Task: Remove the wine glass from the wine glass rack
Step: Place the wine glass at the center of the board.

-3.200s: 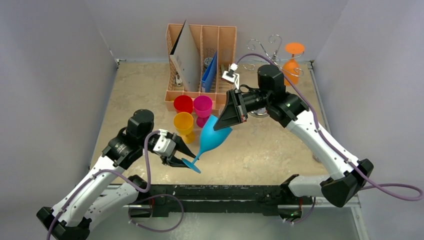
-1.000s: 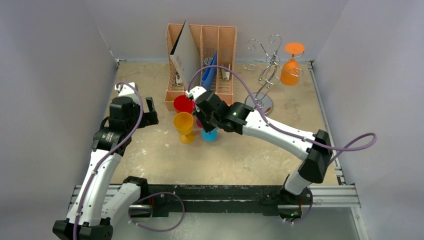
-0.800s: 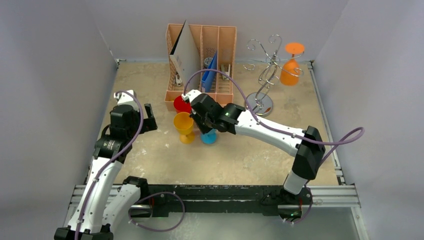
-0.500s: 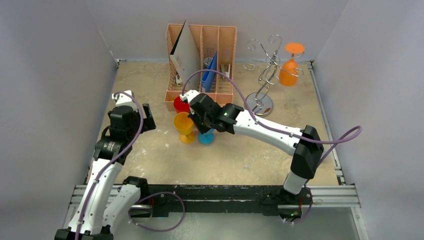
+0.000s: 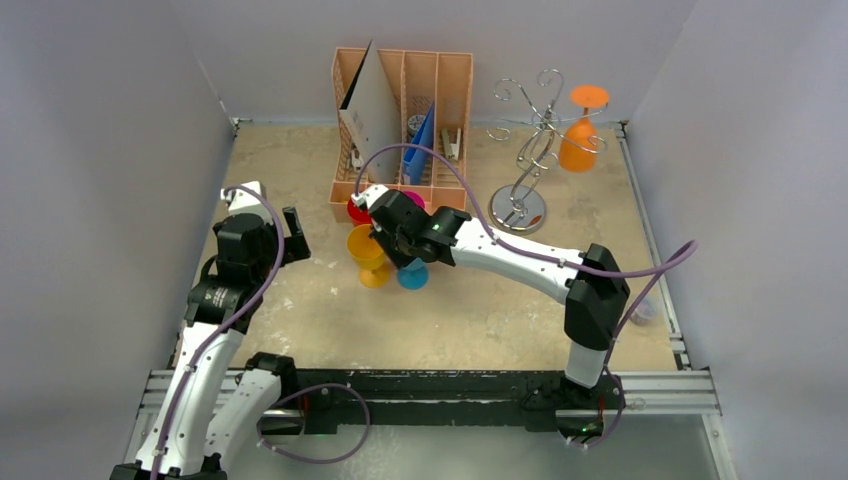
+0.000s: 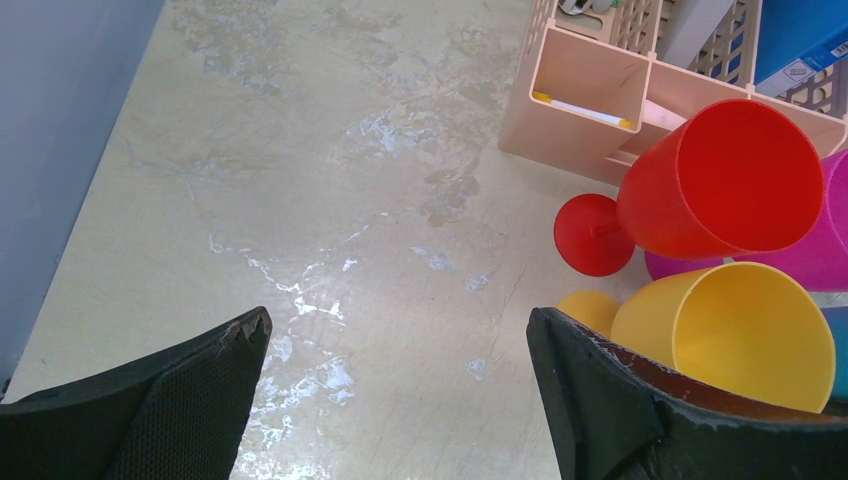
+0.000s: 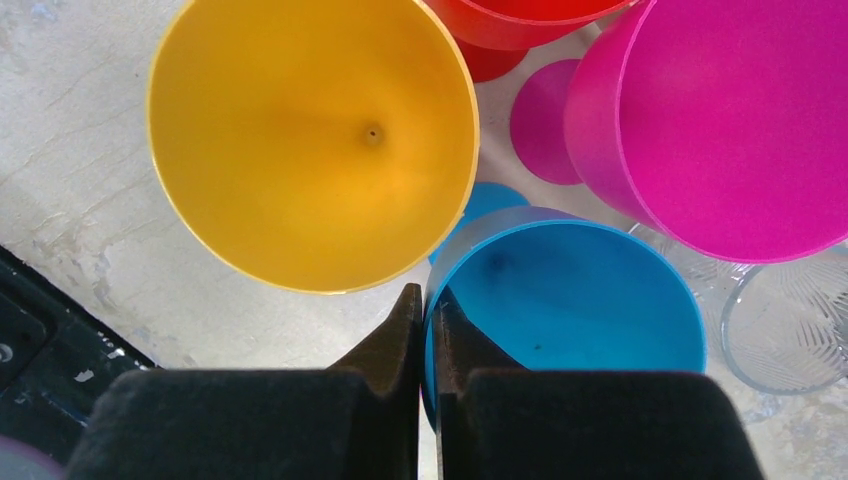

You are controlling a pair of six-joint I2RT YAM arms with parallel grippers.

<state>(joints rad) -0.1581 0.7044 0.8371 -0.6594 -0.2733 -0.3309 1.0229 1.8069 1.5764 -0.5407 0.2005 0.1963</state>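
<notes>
One rim pinched: my right claw grips the blue glass. I should hold it straight, miss the yellow glass beside me, and let go softly.

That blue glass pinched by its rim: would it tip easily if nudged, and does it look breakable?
Probably tippy: the blue glass has a wide bowl over a smaller foot, like the red glass nearby. It looks like opaque coloured plastic, so likely light and not fragile. The thin smooth rim between the right fingers might slip.
</notes>
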